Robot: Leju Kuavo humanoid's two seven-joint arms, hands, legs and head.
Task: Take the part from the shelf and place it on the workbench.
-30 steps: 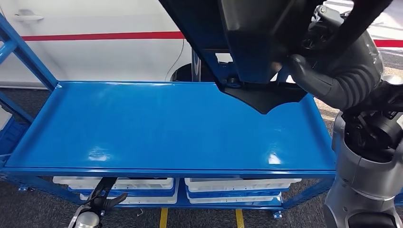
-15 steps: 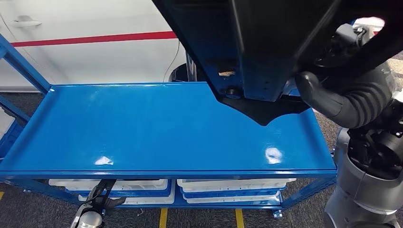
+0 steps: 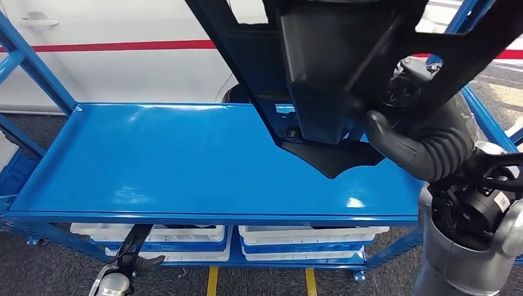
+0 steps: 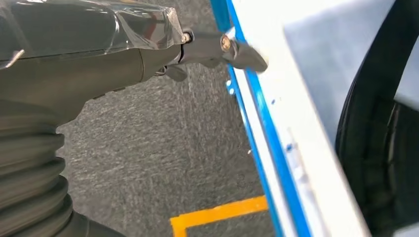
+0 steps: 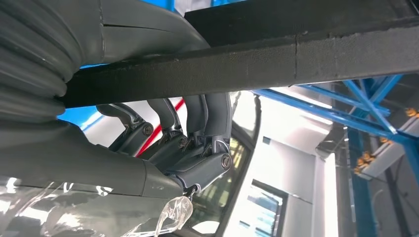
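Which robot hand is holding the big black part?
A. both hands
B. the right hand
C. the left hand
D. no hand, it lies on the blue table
B: the right hand grips the big black part up above the blue workbench, while the left hand hangs low by the floor with nothing in it.

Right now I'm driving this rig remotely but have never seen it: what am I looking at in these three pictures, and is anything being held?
It is a humanoid robot with two arms. The head view looks down from its body onto a blue bench, with white bins on the level below. The right hand grips a large black part, raised above the bench's right side and not yet set down. The right wrist view sits just behind that hand, its fingers wrapped around the part's dark edge. The left wrist view looks along the left hand, which hangs low near the floor, holding nothing.
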